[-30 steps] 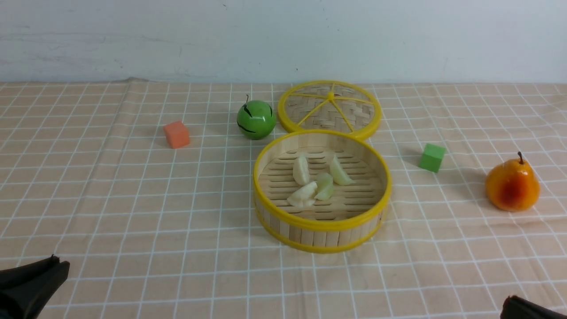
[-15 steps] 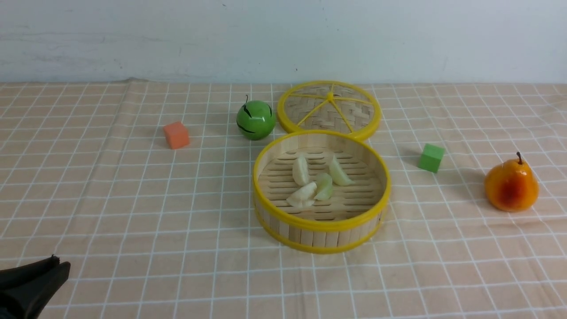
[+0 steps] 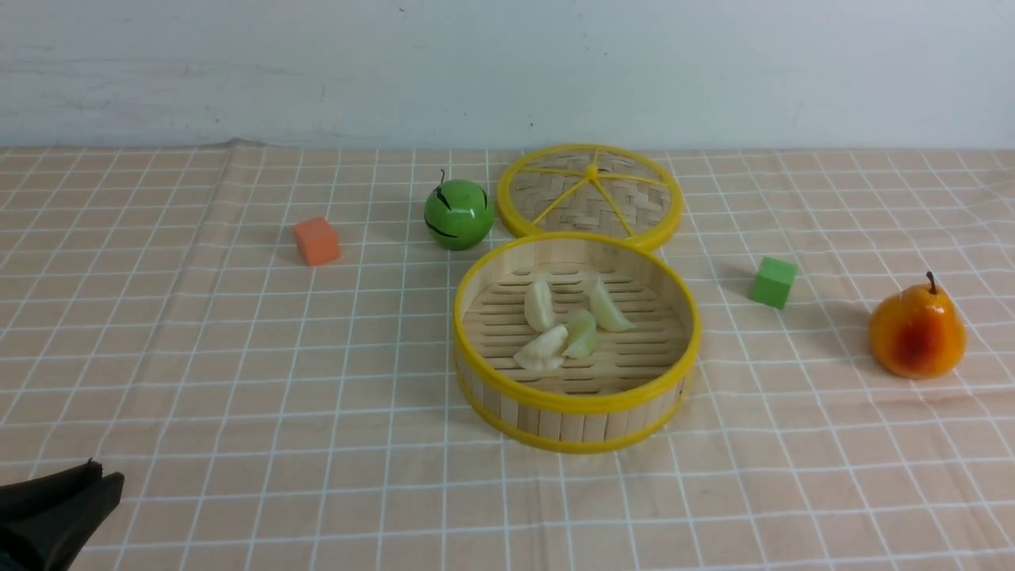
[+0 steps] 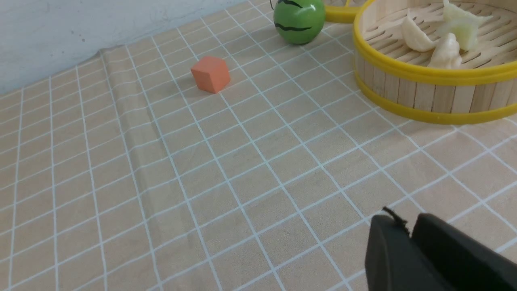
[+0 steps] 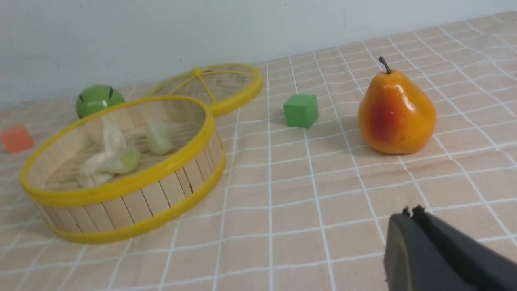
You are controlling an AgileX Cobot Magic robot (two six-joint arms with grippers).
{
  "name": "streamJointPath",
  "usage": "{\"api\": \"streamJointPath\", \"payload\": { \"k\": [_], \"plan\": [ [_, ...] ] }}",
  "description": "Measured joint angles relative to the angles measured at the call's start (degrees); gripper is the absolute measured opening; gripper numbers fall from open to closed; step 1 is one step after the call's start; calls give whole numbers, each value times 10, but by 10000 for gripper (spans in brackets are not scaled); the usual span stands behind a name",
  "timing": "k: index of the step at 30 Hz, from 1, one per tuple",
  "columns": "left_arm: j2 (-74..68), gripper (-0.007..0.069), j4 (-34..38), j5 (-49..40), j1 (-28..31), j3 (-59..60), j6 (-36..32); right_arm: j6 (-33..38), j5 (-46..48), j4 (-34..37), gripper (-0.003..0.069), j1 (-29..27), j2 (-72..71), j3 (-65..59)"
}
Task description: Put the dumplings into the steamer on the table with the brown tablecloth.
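Observation:
The steamer [image 3: 576,400], a round bamboo basket with yellow rims, stands mid-table on the brown tablecloth [image 3: 238,357]. Several pale dumplings [image 3: 581,333] lie on its slatted base, bunched near the middle. The left wrist view shows them in the steamer [image 4: 424,72] too, as does the right wrist view, over the steamer's [image 5: 133,182] rim. My left gripper [image 3: 103,478] hangs well above the near left corner, far from the basket; its black jaws [image 4: 408,224] are shut and hold nothing. My right gripper [image 5: 412,212] is shut and empty, hovering over bare cloth near the pear.
The flat woven lid [image 3: 589,194] leans behind the steamer, with a green toy fruit [image 3: 457,212] beside it. An orange cube [image 3: 316,240] lies at the left, a green cube [image 3: 773,281] and an orange pear [image 3: 917,333] at the right. A pale wall bounds the far edge.
The right gripper's tip, seen at the front view's bottom right a second ago, has drawn back out of that view. The left gripper has stayed still. Dumplings and steamer have not moved.

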State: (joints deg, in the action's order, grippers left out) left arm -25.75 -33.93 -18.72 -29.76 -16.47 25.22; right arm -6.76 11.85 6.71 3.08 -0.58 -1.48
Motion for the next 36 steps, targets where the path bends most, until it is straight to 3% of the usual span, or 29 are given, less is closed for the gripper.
{"api": "streamJointPath", "payload": {
  "k": [8, 36],
  "plan": [
    [0, 78, 0, 0, 0, 0, 0, -45, 110, -1, -3, 20, 0, 6],
    [0, 89, 0, -1, 0, 0, 0, -58, 114, -4, 5, 31, 0, 7]
  ]
}}
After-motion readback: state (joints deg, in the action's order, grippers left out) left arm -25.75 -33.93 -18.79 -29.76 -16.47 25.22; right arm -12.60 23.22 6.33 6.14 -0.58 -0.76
